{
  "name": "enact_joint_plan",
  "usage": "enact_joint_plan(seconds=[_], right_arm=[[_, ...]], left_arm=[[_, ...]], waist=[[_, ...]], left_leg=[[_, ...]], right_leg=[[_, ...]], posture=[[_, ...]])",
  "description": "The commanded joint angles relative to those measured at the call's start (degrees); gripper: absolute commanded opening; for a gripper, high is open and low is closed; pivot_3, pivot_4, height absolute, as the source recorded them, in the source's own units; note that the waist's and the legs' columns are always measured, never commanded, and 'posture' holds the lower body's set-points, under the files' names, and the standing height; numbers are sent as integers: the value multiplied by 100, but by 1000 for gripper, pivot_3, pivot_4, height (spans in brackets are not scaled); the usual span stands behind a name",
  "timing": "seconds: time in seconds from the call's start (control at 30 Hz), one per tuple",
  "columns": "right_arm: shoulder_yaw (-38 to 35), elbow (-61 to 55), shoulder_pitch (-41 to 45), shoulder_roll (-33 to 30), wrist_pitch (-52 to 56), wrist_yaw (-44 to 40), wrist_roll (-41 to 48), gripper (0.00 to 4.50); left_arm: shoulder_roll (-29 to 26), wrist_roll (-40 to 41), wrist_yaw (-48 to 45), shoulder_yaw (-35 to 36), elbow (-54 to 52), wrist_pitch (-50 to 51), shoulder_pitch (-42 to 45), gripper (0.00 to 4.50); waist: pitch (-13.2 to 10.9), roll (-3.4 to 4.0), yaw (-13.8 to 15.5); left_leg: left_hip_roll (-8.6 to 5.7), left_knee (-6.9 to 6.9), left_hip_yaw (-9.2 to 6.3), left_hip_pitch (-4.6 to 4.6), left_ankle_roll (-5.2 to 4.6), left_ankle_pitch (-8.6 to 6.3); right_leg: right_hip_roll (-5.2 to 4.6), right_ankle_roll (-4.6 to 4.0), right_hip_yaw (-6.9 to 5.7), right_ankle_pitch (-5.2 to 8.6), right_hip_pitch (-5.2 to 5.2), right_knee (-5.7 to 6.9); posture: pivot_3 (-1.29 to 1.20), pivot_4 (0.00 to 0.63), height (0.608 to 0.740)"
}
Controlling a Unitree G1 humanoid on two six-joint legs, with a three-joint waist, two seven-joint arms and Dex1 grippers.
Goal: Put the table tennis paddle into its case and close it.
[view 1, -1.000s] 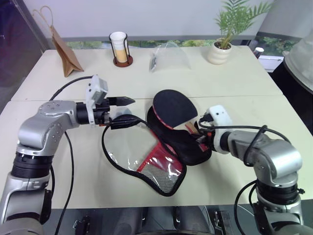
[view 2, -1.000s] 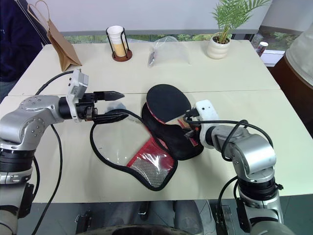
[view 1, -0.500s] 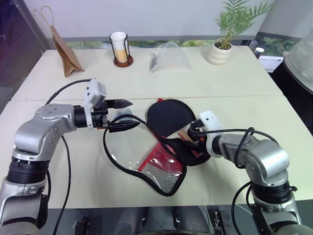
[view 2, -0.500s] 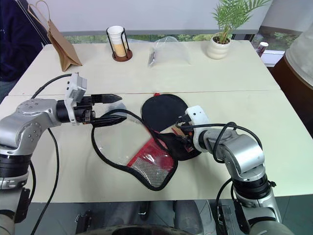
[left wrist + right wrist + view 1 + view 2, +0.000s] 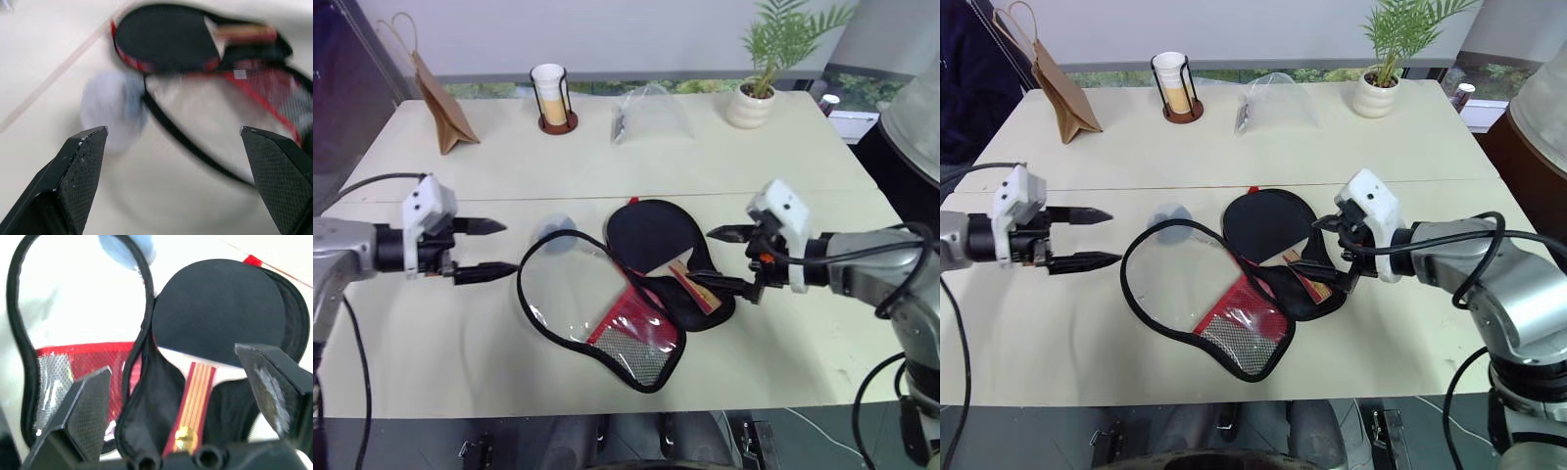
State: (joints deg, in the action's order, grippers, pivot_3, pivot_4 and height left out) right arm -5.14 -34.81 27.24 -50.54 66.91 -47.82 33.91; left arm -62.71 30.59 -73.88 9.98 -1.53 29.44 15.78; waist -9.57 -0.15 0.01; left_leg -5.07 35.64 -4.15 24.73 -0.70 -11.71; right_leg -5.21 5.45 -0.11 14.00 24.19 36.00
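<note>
Table tennis paddle [image 5: 651, 233]: round black blade, red edge, striped wooden handle. Lies flat inside the lower half of the case [image 5: 607, 313]. Case: black fabric, unzipped, lid flap with clear window and red mesh panel spread open beside the paddle on the tabletop.

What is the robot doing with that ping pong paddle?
It is packing the table tennis paddle into its black case on the table. Right now the paddle lies in one half of the open case, and the flap with the clear window is spread flat beside it. The left gripper and the right gripper are both open and holding nothing, one on each side of the case. The case is not closed yet.
</note>
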Motion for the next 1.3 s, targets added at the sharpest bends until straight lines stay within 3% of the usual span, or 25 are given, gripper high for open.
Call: enact_joint_plan(seconds=[0.03,0.23,0.37,0.57,0.73,0.9,1.1,1.3], right_arm=[[40,336,231,-204,-676,-243,-140,4431],[82,705,430,-510,-1125,-438,-248,4431],[27,714,418,-704,-1172,-459,-233,4431],[-173,671,418,-890,-1063,-380,-134,4431],[-454,653,384,-1036,-945,-289,-50,4431],[-901,651,315,-1205,-786,-144,19,4431],[-1190,716,200,-1334,-744,86,-37,4431],[-1090,616,-161,-1238,-585,142,112,4431]], left_arm=[[-41,-241,-171,66,145,-471,-82,4489],[375,-1152,-91,-634,272,-1649,-411,4489],[978,-1329,40,-1158,50,-1864,-256,4489],[1825,-1035,45,-1668,-355,-1326,274,4489],[2511,-504,40,-1689,-51,-597,1240,4489],[3473,-479,180,-1850,801,-435,2363,4489],[4736,-1463,591,-2352,2987,-1626,3484,4489],[4994,-2274,428,-2736,4321,-2772,3831,4489]], waist=[[0,0,6],[0,3,32],[0,3,68],[0,2,70],[0,2,81],[0,0,80],[-1,-3,83],[-2,-5,51]], left_leg=[[0,-1,0,0,6,-4],[-2,-9,9,5,7,-8],[-2,-1,11,45,-2,-3],[-4,28,10,63,-15,-8],[-4,46,9,63,-18,-6],[-8,54,8,63,-22,-6],[-11,60,9,61,-25,-5],[-8,56,11,60,-28,-7]], right_leg=[[-1,0,0,0,9,-1],[-15,-1,2,0,11,-4],[-15,0,2,-2,36,2],[-14,2,-1,-3,40,4],[-12,5,-8,-4,32,10],[-9,30,-12,-18,26,9],[-7,48,-12,-29,22,11],[-4,49,-9,-29,26,12]], posture=[[0,150,734],[0,150,734],[0,150,734],[0,150,734],[0,150,734],[0,150,734],[0,150,734],[0,150,734]])
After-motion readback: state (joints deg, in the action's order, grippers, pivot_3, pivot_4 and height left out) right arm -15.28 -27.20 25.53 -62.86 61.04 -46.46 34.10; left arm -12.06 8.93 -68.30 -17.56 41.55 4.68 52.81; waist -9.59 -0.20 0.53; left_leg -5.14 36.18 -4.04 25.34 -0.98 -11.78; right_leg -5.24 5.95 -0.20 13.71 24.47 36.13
